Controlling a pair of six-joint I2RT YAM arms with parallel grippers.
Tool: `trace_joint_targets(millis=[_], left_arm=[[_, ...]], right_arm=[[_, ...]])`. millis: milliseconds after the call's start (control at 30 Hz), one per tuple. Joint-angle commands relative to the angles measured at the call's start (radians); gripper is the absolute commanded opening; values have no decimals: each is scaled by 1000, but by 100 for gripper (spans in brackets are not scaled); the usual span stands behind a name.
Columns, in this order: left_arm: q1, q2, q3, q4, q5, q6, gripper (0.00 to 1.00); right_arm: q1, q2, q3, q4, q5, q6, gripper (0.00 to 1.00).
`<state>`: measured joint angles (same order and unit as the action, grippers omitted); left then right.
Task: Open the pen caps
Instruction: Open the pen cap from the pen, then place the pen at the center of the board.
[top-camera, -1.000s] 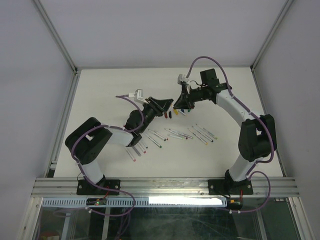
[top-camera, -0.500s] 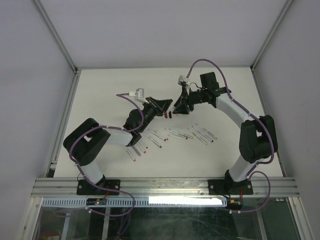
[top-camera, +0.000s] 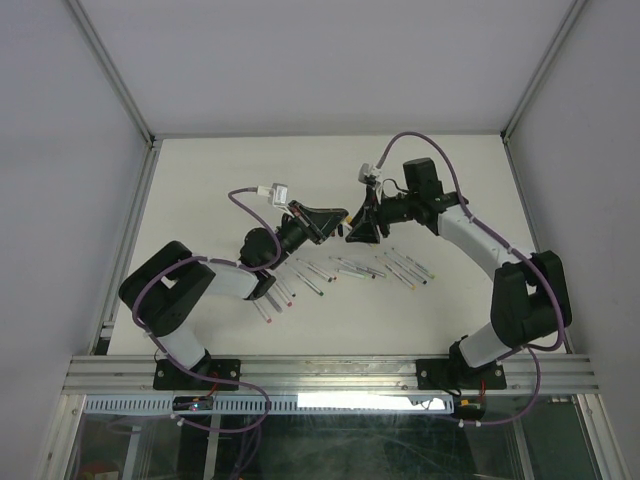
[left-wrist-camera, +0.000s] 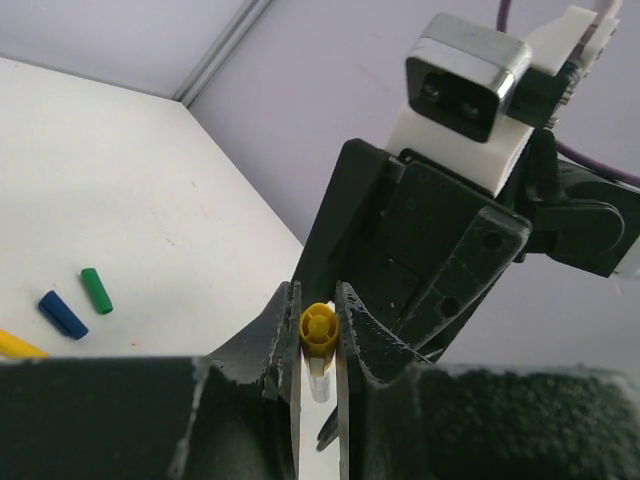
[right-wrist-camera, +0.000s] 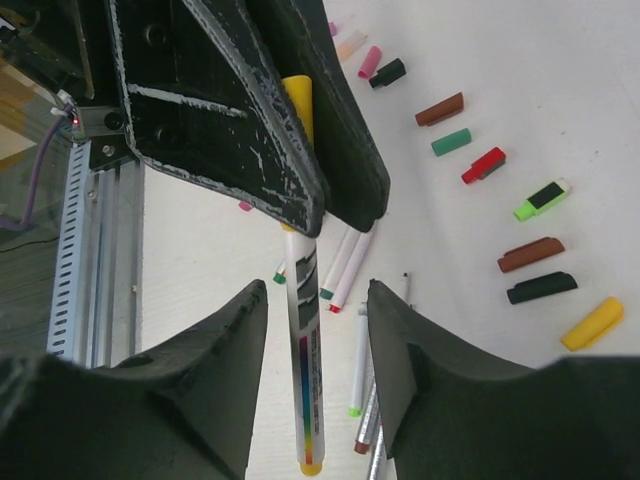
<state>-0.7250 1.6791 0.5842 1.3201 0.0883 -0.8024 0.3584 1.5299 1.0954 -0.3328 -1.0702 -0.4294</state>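
A white-barrelled pen with a yellow cap hangs in the air between the two grippers. My left gripper is shut on that yellow cap, which I see end-on in the left wrist view. My right gripper is open, its fingers standing on either side of the barrel without touching it. In the top view the left gripper and the right gripper meet tip to tip over the table's middle. Several loose pen caps lie on the table: brown, green, red, black, yellow.
A row of several pens lies on the white table just in front of the grippers. A green cap and a blue cap lie to the right. Walls enclose the table on three sides.
My left gripper has shut on the pen's yellow cap. My right gripper, shut a second ago, has opened off the barrel. Both arms have shifted slightly.
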Motion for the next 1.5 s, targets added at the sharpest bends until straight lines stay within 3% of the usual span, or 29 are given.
trace_joint_targets(millis=[0, 167, 200, 433, 600, 667, 833, 1133, 1300, 1467], left_arm=[[4, -21, -5, 128, 56, 9, 0], [30, -27, -10, 143, 27, 5, 0], [46, -28, -14, 151, 21, -4, 0], [256, -87, 3, 165, -41, -81, 0], [331, -232, 35, -40, -293, -31, 0], [346, -288, 29, -69, -334, -15, 0], [358, -387, -62, -78, -244, 0, 0], [360, -469, -300, -5, -43, -59, 0], [360, -513, -280, -142, 125, -32, 0], [342, -519, -306, -180, 138, -22, 0]], right_arm=[[38, -14, -1, 46, -9, 20, 43], [53, -7, 28, -3, 4, -9, 4], [50, -6, 30, -12, 10, -18, 0], [33, 24, 38, -85, 17, -26, 0], [22, 66, 39, -109, 61, -22, 0], [7, 61, 41, -109, 70, -19, 0], [-106, -13, 13, -71, 113, -15, 0], [-336, -108, 3, -292, 415, -176, 2], [-424, -69, 1, -341, 464, -214, 1], [-425, 27, 15, -399, 487, -246, 1]])
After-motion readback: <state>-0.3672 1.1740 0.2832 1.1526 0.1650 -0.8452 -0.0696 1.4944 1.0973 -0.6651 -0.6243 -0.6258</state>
